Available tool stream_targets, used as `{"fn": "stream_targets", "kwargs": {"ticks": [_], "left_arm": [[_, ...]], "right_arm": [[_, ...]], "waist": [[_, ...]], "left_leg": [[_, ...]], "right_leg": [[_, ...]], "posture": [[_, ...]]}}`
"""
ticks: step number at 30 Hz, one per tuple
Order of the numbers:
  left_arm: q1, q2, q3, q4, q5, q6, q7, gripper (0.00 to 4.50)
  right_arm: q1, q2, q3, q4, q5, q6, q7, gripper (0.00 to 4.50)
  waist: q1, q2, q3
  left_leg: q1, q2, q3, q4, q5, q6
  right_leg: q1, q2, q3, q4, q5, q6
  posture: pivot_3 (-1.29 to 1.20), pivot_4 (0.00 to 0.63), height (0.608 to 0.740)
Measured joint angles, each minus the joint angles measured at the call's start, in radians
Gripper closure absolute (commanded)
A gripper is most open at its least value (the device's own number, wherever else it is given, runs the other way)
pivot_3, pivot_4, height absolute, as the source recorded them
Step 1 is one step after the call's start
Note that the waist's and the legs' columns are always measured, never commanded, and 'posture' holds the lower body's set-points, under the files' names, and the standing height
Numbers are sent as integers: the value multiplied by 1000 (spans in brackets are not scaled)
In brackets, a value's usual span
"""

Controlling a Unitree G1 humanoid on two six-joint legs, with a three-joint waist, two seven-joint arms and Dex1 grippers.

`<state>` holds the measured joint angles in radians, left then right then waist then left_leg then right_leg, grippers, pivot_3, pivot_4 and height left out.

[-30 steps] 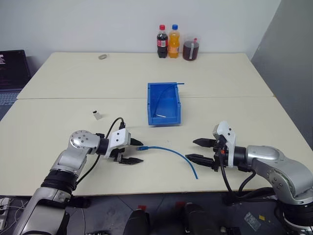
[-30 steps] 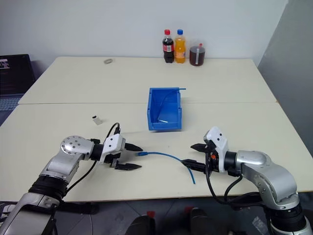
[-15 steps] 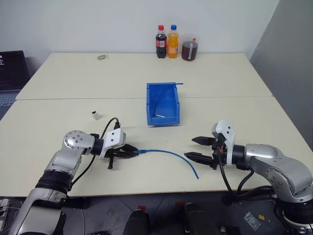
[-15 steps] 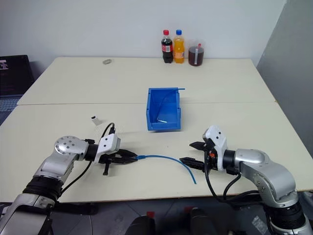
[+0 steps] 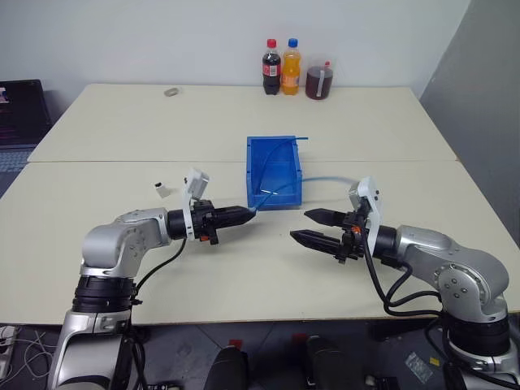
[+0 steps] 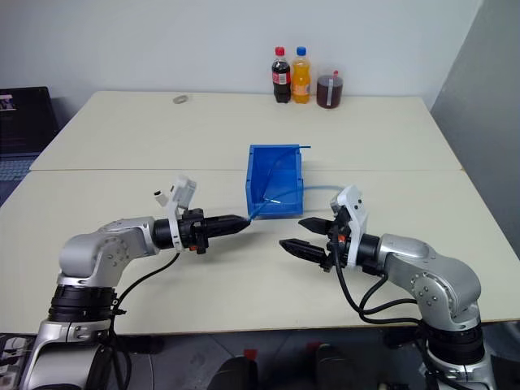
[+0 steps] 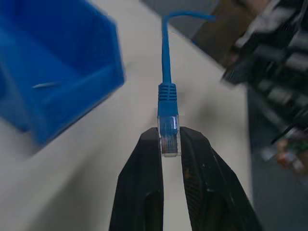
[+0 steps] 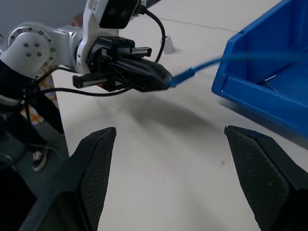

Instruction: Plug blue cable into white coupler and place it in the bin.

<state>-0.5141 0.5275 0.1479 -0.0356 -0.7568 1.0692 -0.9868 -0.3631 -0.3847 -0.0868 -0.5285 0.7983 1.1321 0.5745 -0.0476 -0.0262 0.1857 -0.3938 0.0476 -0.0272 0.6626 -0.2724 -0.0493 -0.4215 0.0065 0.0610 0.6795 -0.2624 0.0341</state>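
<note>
A pale table (image 5: 122, 130) is seen with the bin (image 5: 274, 172) at its middle and the white coupler (image 5: 162, 191) lying well to the bin's left. The blue cable (image 7: 165, 57) is pinched by its clear plug in the closed left claw (image 5: 246, 214), held above the table before the bin. The right claw (image 5: 311, 227), facing it, is spread wide and empty.

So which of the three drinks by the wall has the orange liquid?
The middle bottle, with the blue cap. The bottle on its left is dark cola with a red cap, and the cup on its right holds dark red liquid.
</note>
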Motion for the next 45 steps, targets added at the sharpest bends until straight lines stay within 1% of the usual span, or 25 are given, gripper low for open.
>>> {"fn": "stream_targets", "kwargs": {"ticks": [3, 5, 8, 11, 14, 17, 21, 27, 29, 30, 31, 35, 36, 39, 40, 42, 43, 45], "left_arm": [[13, -91, 64, -65, -142, 155, 116, 4252], [28, -131, 94, -95, -213, 219, 177, 4252], [52, -156, 118, -131, -282, 270, 244, 4252], [62, -163, 125, -153, -322, 286, 288, 4252], [71, -168, 125, -158, -346, 286, 316, 4252], [74, -173, 125, -159, -376, 286, 341, 4252], [74, -177, 125, -162, -408, 282, 366, 4252], [80, -169, 124, -165, -441, 276, 386, 4252], [83, -168, 122, -165, -447, 275, 387, 4252], [85, -165, 119, -166, -448, 273, 387, 4252], [87, -160, 115, -167, -449, 272, 387, 4252], [88, -156, 111, -168, -450, 254, 387, 4252], [88, -153, 107, -168, -450, 251, 387, 4252], [88, -145, 97, -168, -450, 247, 387, 4252], [88, -144, 96, -168, -454, 245, 386, 4252], [88, -137, 91, -168, -460, 245, 382, 4252], [88, -137, 91, -167, -461, 243, 379, 4252], [88, -134, 87, -167, -461, 236, 373, 4252]], "right_arm": [[0, 74, -35, 17, 93, 64, -64, 676], [-2, 116, -53, 53, 135, 87, -100, 676], [-34, 154, -86, 142, 184, 114, -145, 676], [-103, 190, -145, 210, 318, 151, -189, 676], [-133, 191, -167, 241, 432, 177, -213, 676], [-133, 191, -165, 272, 482, 185, -247, 676], [-133, 178, -141, 281, 521, 185, -251, 676], [-130, 162, -109, 300, 526, 173, -251, 676], [-130, 162, -105, 307, 526, 164, -252, 1032], [-130, 162, -104, 312, 526, 161, -253, 1096], [-130, 161, -103, 318, 526, 159, -254, 1323], [-130, 150, -99, 336, 526, 145, -255, 2270], [-130, 146, -96, 336, 526, 143, -254, 2588], [-130, 130, -84, 336, 526, 141, -247, 3315], [-128, 125, -83, 336, 525, 141, -245, 3652], [-126, 118, -82, 336, 525, 131, -239, 4151], [-126, 118, -81, 336, 525, 129, -235, 4293], [-126, 115, -79, 336, 525, 123, -229, 4300]], "waist": [[-2, 0, 0], [-3, 0, 0], [-6, 0, 0], [-6, 0, 0], [-6, 0, 0], [-5, 0, 0], [-7, 0, 0], [-7, 0, 0], [-7, 0, 0], [-7, 0, 0], [-7, 0, 0], [-7, 0, 0], [-7, 0, 0], [-7, 0, 0], [-7, 0, 0], [-7, 0, 0], [-7, 0, 0], [-7, 0, 0]], "left_leg": [[1, 0, 0, 0, 0, 0], [2, 0, 0, 0, 0, 0], [3, 0, 0, 0, 0, 0], [3, 0, 0, 0, 0, 0], [2, 0, 0, 0, 0, 0], [1, -1, 1, 0, 0, 0], [2, -1, 0, 0, 0, 0], [2, -1, 1, 0, 0, 0], [2, -1, 0, 0, 0, 0], [2, -1, 1, 0, 0, 0], [2, -1, 1, 0, 0, 0], [2, -1, 1, 0, 0, 0], [2, -1, 1, 0, 0, 0], [1, -1, 1, 0, 0, 0], [1, -1, 1, 0, 0, 0], [1, -1, 1, 0, 0, 0], [2, -1, 1, 0, 0, 0], [1, -1, 1, 0, 0, 0]], "right_leg": [[0, 0, 0, 1, 1, -1], [0, 0, 0, 1, 1, -1], [0, 0, 1, 2, 0, -1], [0, 1, 1, 1, 1, -2], [1, 1, 1, 0, 1, -3], [0, 0, 1, 0, 2, -3], [0, 0, 1, 0, 1, -2], [0, 0, 1, 0, 1, -1], [0, 0, 1, 0, 1, -1], [0, 0, 1, 0, 1, -1], [0, 0, 1, 0, 1, -1], [0, 0, 1, 0, 1, -1], [0, 0, 1, 0, 1, -1], [0, 0, 1, 0, 0, 0], [0, 0, 1, 0, 0, 0], [0, 0, 1, 0, 0, 0], [0, 0, 1, 0, 0, 0], [0, 0, 1, 0, 0, 0]], "posture": [[0, 150, 740], [0, 150, 740], [0, 150, 740], [0, 150, 740], [0, 150, 740], [0, 150, 740], [0, 150, 740], [0, 150, 740], [0, 150, 740], [0, 150, 740], [0, 150, 740], [0, 150, 740], [0, 150, 740], [0, 150, 740], [0, 150, 740], [0, 150, 740], [0, 150, 740], [0, 150, 740]]}}
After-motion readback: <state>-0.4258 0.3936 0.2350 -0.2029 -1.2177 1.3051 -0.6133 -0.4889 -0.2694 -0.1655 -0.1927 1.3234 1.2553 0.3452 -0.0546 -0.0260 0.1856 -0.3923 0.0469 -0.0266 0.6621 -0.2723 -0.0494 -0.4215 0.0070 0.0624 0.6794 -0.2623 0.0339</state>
